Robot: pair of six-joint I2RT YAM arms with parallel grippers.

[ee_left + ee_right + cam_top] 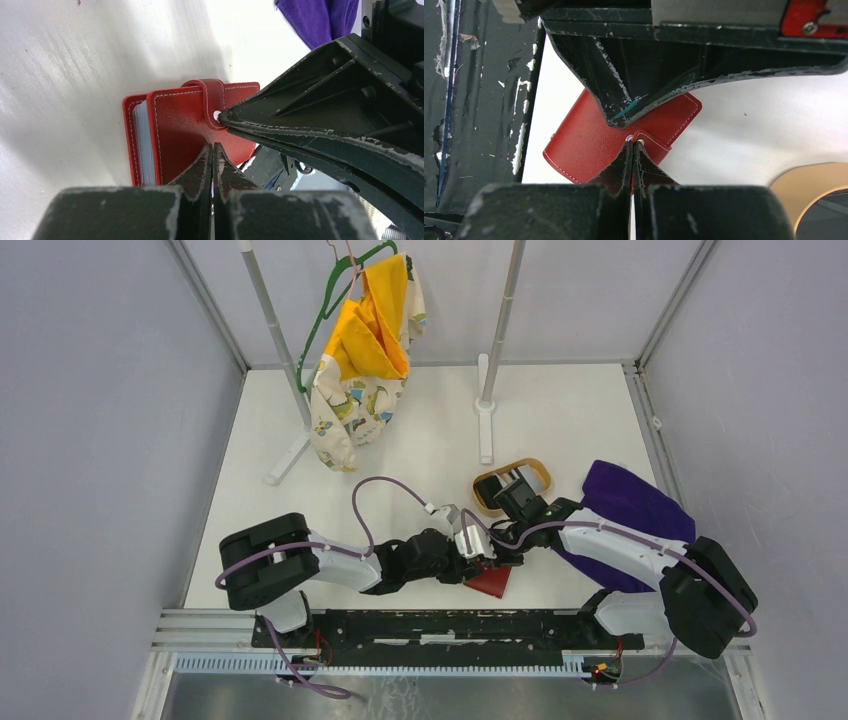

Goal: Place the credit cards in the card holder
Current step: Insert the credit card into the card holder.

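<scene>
White table (420, 440), rack with a yellow garment (370, 340) at 11 o'clock, purple cloth (630, 500) at 4 o'clock, oval wooden tray (540, 472) right of centre. The card holder (490, 582) lies flat at 5 o'clock near the front edge, at 6 o'clock from the tray, and both arms meet over it. It's folded closed with the snap tab (212, 97) wrapped over the cover. Pale sleeve edges (142, 145) show in its open side and the credit cards still lie in the tray, so we judge loading not yet begun. Left gripper (213, 150): fingers pressed together, nothing between them, tips resting on the cover at 6 o'clock from the tab. Right gripper (633, 145): fingers also together, tips right on the snap (217, 116). We can't tell whether it pinches the tab edge or only presses it. We read the step as opening the snap. To do it well, we'd hold the left tips down as an anchor so the holder can't skid, and pull the tab straight up off the stud with the right tips, not sideways. A sideways load risks tearing the tab off or spinning the holder. We'd want the tab free of the stud before backing off.
</scene>
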